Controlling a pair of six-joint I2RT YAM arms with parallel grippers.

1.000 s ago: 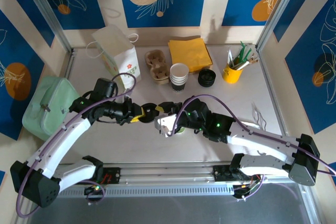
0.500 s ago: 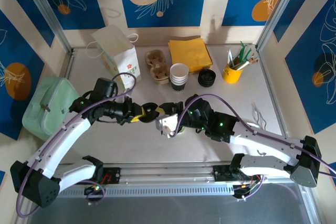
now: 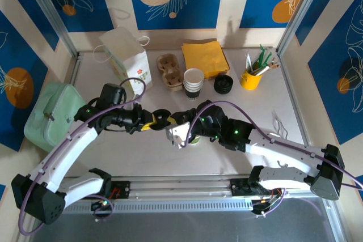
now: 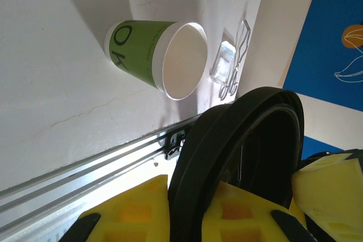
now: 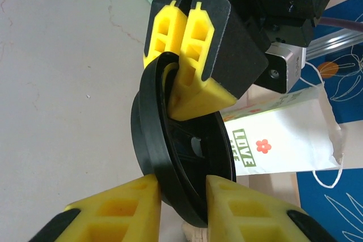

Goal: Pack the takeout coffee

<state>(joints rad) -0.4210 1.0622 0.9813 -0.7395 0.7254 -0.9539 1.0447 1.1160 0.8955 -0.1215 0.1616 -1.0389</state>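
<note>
1. The left arm point(image 3: 68, 145) reached from the near-left corner toward the table's middle, bowed outward. Its left gripper point(image 3: 152, 122) pointed right, and its yellow fingers point(image 5: 187, 55) were clamped on the rim of the black lid point(image 3: 161, 118), which was held roughly flat above the surface.
2. The right arm point(image 3: 272, 151) swept in from the near-right corner with its wrist turned left. The right gripper point(image 3: 172, 119) met the same lid from the opposite side, its fingers point(image 5: 113, 211) drawn narrow and closing on both faces of the rim.
3. The green paper cup point(image 4: 153, 55), lidless with its mouth open, rested on the table point(image 3: 113, 151) just below the right wrist, apart from the lid.
4. Bare tabletop lay between the grippers and the near rail point(image 3: 181, 188).
5. The far edge was crowded: paper bag point(image 3: 129, 60), cup carrier point(image 3: 169, 71), stacked cups point(image 3: 193, 82), spare lids point(image 3: 223, 84), yellow napkins point(image 3: 205, 56) and a utensil pot point(image 3: 250, 77). The stacked cups stood nearest the grippers.
</note>
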